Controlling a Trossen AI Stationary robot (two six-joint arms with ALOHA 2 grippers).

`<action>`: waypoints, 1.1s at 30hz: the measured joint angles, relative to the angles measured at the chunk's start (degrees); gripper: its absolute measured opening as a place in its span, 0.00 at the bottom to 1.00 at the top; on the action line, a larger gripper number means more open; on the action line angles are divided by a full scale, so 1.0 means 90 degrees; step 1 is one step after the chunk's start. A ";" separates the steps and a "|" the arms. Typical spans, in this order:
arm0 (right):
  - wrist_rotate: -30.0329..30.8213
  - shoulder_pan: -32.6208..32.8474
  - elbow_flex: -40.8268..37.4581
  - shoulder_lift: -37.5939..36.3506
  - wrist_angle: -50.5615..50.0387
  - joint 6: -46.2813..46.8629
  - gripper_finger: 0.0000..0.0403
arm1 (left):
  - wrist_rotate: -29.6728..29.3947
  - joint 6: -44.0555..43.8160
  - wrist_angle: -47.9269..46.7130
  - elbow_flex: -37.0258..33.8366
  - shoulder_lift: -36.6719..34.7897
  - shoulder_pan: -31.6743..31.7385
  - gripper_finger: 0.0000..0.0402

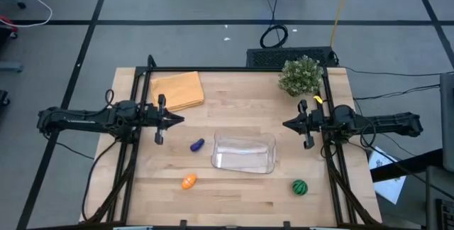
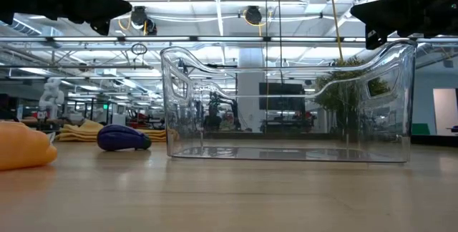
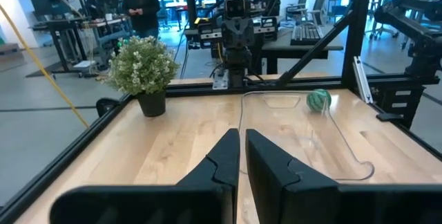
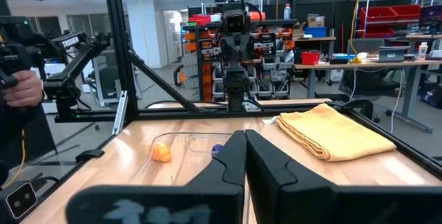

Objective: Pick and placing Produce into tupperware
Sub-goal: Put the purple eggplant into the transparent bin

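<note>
The clear tupperware (image 1: 244,152) sits flat on the table's middle, also in the low view (image 2: 286,103). The purple piece (image 1: 197,145) lies just left of it, the orange piece (image 1: 188,181) nearer the near edge, the green striped round piece (image 1: 300,187) near the right near corner. My left gripper (image 1: 177,120) hovers shut at the table's left side, above and beyond the purple piece. My right gripper (image 1: 287,124) hovers shut at the right side, beyond the tupperware's right end. In the wrist views the shut fingertips (image 3: 242,144) (image 4: 244,144) point across the table.
A folded orange-yellow cloth (image 1: 177,90) lies at the far left. A bushy green plant (image 1: 300,76) stands in a pot at the far right corner. Black frame rails (image 1: 234,69) run along the table's far and side edges. A person's hand (image 4: 21,89) shows beyond the table.
</note>
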 joint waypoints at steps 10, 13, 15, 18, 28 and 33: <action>0.0000 0.0000 0.0000 0.0000 0.0000 -0.0005 0.00 | 0.0361 0.0005 0.0036 0.0000 0.0170 -0.0253 0.08; 0.0001 0.0000 0.0000 0.0000 0.0000 -0.0005 0.00 | 0.0275 0.0170 0.0153 0.0000 0.0313 -0.0516 0.08; 0.0001 0.0000 0.0000 0.0000 0.0000 -0.0005 0.00 | 0.0076 0.0269 0.0161 0.0000 0.0333 -0.0634 0.08; 0.0000 0.0000 0.0000 0.0012 -0.0002 -0.0005 0.00 | -0.0081 0.0406 0.0185 0.0000 0.0326 -0.0730 0.08; 0.0002 0.0000 0.0000 0.0032 -0.0005 -0.0005 0.00 | -0.0217 0.0340 0.0633 0.0006 0.0333 -0.0763 0.08; 0.0002 0.0000 0.0000 0.0032 0.0000 -0.0005 0.00 | -0.0172 0.0334 0.0428 0.0467 0.0539 -0.0844 0.08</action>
